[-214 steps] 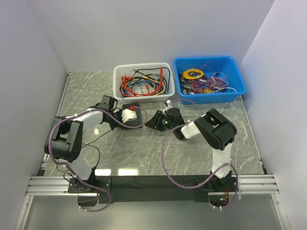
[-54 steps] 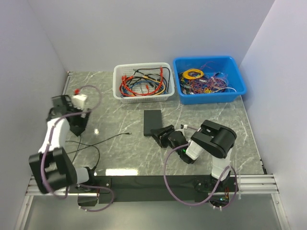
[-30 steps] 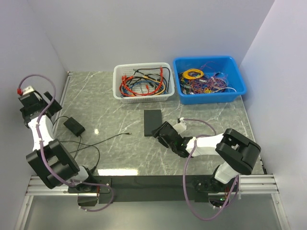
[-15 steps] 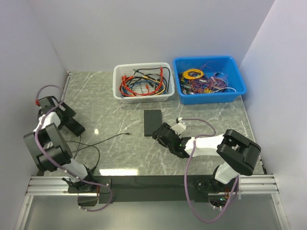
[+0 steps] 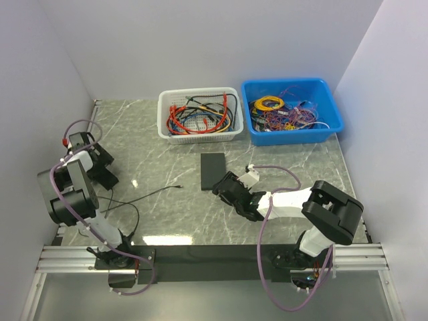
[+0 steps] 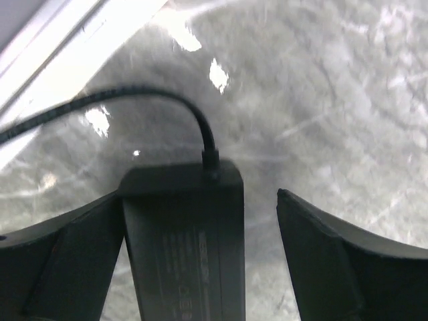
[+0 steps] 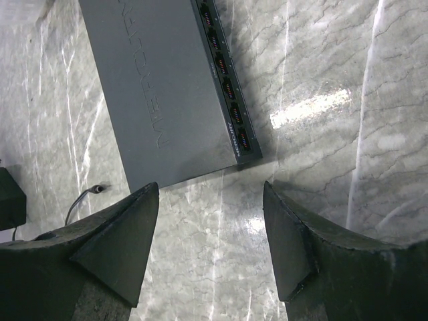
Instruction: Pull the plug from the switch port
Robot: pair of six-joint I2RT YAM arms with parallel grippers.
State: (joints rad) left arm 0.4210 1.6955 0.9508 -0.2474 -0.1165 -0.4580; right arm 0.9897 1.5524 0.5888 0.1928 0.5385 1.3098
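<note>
Left pincer (image 6: 200, 200) and right pincer (image 7: 210, 192) gape; white basket (image 5: 198, 138) holds cables (image 5: 200, 118), blue bin (image 5: 295, 138) wires (image 5: 286, 115).

The left arm (image 5: 67, 194) and right arm (image 5: 291, 198) pair white links with bulky black joints. A purple cable (image 5: 274, 166) loops along each. The fingers (image 7: 107, 254) are matte black wedges.

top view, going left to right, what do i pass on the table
black adapter → loose cable tip → switch → blue bin; the white basket spans the cable tip and the switch, so it is left out
</note>
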